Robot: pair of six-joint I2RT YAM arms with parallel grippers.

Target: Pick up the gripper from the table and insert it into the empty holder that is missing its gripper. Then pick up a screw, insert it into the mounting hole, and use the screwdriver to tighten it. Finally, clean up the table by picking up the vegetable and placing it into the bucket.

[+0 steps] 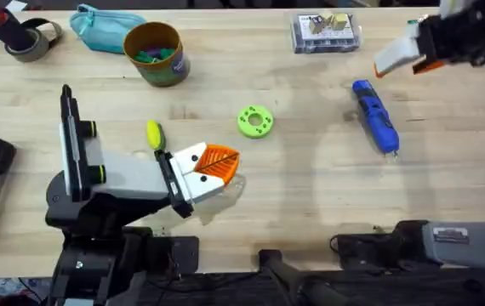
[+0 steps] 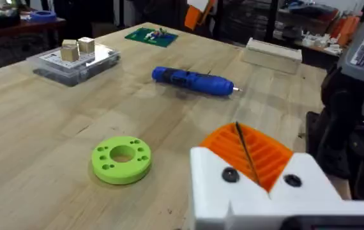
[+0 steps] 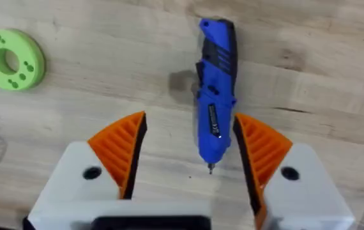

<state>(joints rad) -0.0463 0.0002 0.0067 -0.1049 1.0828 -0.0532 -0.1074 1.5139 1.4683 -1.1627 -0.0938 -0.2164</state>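
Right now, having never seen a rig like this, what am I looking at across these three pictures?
Two robot arms work at a wooden table. One picture looks down from above; the other two come from cameras on each wrist. The left gripper, white with orange pads, is shut and holds nothing. The right gripper hangs open over the blue screwdriver, not yet gripping it. Also on the table: a green disc with holes, a small yellow vegetable, a yellow-orange bucket, a teal pouch and a clear plastic box.
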